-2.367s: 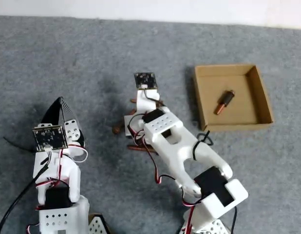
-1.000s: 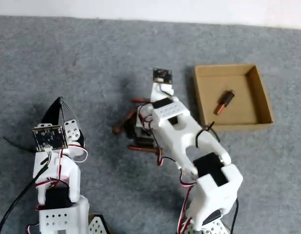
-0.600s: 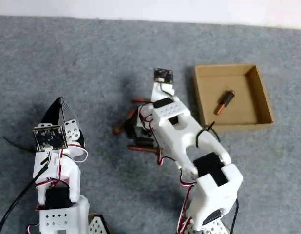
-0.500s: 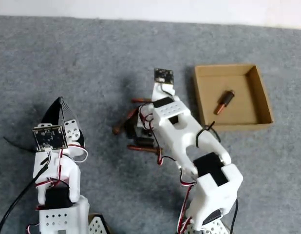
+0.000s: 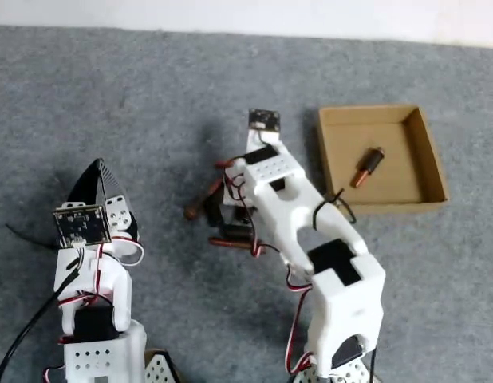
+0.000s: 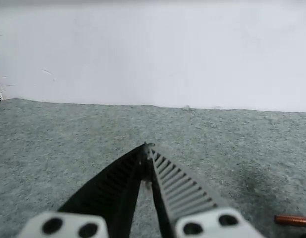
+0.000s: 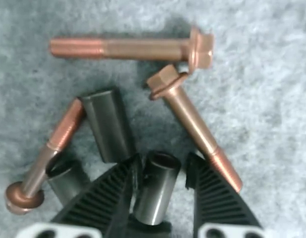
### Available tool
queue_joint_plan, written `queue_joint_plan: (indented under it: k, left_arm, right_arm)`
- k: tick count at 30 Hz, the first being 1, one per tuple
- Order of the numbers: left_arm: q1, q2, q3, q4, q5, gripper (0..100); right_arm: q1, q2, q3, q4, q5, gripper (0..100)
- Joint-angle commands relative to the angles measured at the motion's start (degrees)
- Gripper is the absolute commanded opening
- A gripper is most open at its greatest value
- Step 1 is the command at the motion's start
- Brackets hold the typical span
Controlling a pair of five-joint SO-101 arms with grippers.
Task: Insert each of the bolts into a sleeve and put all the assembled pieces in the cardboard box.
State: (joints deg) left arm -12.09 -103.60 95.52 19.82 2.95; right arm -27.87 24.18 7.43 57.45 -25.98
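Bolts and sleeves clustered under the right claw

Three copper bolts are lying on the grey carpet [image 5: 151, 96]. The first bolt [image 7: 133, 48] is lying head to head with the second bolt [image 7: 195, 129], and the third bolt [image 7: 49, 153] is resting against a loose sleeve [image 7: 107, 125]. A second sleeve [image 7: 66, 181] is sitting just beside the third bolt's head. The right gripper [image 7: 164, 159] is hanging over this cluster, its fingers [image 7: 212, 196] parted and straddling a dark sleeve [image 7: 157, 191] without clearly pinching it. The cardboard box [image 5: 330, 167] is sitting at 3 o'clock from the cluster, holding one assembled piece [image 5: 367, 167]. The left gripper [image 6: 145, 148] is resting at 9 o'clock, its fingers pressed together on nothing.
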Motion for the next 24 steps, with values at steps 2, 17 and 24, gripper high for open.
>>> queue_joint_plan:
  k: [2, 17, 24]
  left_arm:
    - [0.8, -0.2, 0.1, -1.1, 0.4, 1]
    - [0.8, -0.2, 0.1, -1.1, 0.4, 1]
    - [0.8, -0.2, 0.1, -1.1, 0.4, 1]
  right_arm:
    - [0.0, 2.9, -1.4, 1.1, -0.4, 14.9]
    - [-1.6, 3.3, -1.5, 1.0, 0.0, 0.0]
    - [-1.5, 1.9, -1.5, 1.2, 0.1, 0.4]
